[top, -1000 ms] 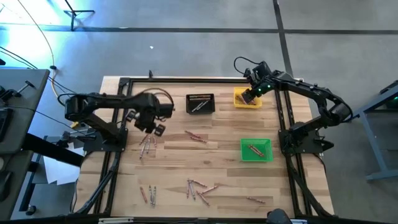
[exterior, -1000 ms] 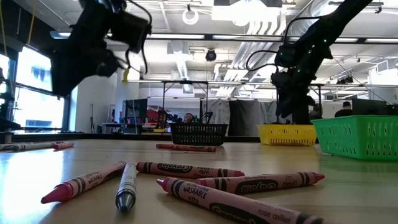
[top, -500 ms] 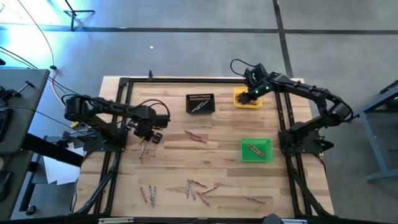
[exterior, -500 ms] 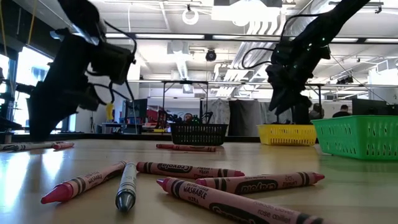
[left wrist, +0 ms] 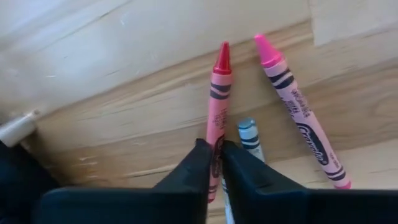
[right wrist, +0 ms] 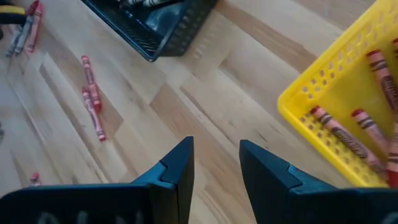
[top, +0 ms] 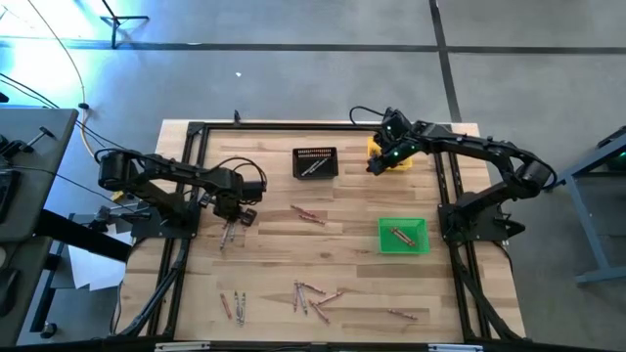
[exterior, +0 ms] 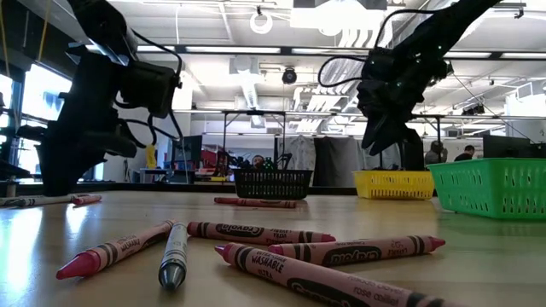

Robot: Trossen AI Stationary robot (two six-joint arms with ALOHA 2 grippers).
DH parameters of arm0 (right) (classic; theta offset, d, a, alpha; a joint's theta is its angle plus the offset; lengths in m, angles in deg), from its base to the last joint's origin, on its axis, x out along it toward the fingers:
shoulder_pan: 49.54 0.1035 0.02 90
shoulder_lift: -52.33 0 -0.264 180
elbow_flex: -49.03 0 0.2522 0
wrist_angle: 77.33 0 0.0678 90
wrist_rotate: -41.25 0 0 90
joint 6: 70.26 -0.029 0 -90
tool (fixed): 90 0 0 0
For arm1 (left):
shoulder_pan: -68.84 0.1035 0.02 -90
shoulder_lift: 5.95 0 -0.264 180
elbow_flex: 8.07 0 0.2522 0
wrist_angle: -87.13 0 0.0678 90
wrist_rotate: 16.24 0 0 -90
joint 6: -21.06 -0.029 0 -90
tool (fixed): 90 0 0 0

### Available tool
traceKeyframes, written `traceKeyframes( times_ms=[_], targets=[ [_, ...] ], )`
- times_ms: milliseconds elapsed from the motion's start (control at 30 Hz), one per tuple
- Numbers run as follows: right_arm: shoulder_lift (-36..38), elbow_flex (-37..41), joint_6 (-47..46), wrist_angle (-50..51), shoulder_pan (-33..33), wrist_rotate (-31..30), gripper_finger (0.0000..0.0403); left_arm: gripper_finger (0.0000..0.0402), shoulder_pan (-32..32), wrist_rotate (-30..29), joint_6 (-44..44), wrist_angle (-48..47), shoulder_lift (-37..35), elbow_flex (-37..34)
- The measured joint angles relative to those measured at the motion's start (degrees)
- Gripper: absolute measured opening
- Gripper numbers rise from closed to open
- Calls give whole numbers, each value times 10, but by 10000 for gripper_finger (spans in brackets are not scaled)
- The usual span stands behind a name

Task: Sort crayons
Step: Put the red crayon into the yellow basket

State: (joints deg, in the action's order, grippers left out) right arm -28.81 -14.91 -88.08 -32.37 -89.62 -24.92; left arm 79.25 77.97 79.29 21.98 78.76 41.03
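Left gripper pinching a red crayon on the table's left side

The red crayon (left wrist: 217, 106) lies on the wooden table (top: 352, 264), its middle between the left gripper (left wrist: 216, 163) fingers, which are closed against it; beside it a grey crayon (left wrist: 248, 135) is partly covered and a pink crayon (left wrist: 297, 118) lies clear. More crayons are scattered near the front edge (top: 311, 293), tiny from above. The right gripper (right wrist: 214, 163) hangs beside the yellow bin (right wrist: 348, 93), fingers apart and empty; that bin's crayons are cut off at the frame edge. The black bin (top: 314, 163) and green bin (top: 403, 236) hold crayons too.
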Motion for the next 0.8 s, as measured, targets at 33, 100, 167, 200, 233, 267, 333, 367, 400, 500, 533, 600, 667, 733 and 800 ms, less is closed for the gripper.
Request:
traceKeyframes(
  times_ms=[33, 100, 167, 200, 233, 267, 333, 367, 400, 500, 533, 600, 667, 733, 800],
  targets=[
    [0, 0, -2, -4, 2, 0, 114, 15, 0, 0, 4, -2, 0, 0],
    [0, 0, -2, -13, 6, 0, 114, 7, 0, 1, 19, -3, 0, 0],
    [0, 0, -2, -25, 5, 0, 114, 9, 1, 3, 32, -3, 0, 0],
    [0, -2, -2, -28, 5, 0, 114, 8, 1, 3, 38, -3, 0, 0],
    [0, -7, 0, -27, 4, 0, 114, 5, 1, 3, 44, -5, -1, 0],
    [0, -15, 4, -27, 2, 0, 114, 3, 2, 2, 48, -9, -3, 3],
    [0, -35, 18, -26, -2, 1, 114, 2, 7, 0, 58, -14, -9, 11],
    [0, -47, 27, -23, -5, 2, 114, 3, 11, -3, 61, -15, -16, 12],
    [0, -60, 38, -21, -8, 1, 114, 2, 15, -26, 63, -18, -22, 16],
    [0, -104, 76, -22, -15, 1, 114, 1, 36, -76, 85, -9, -44, 41],
    [0, -119, 87, -22, -19, 2, 114, 1, 44, -86, 89, -10, -51, 49],
    [0, -149, 107, -23, -24, 1, 114, 1, 60, -116, 91, -11, -66, 70],
    [0, -177, 122, -24, -31, 0, 114, 1, 74, -155, 91, 6, -81, 98],
    [0, -201, 128, -24, -39, -2, 114, 1, 86, -192, 80, 35, -93, 123],
    [0, -221, 128, -24, -45, -2, 114, 1, 95, -222, 53, 107, -102, 147]
  ],
)
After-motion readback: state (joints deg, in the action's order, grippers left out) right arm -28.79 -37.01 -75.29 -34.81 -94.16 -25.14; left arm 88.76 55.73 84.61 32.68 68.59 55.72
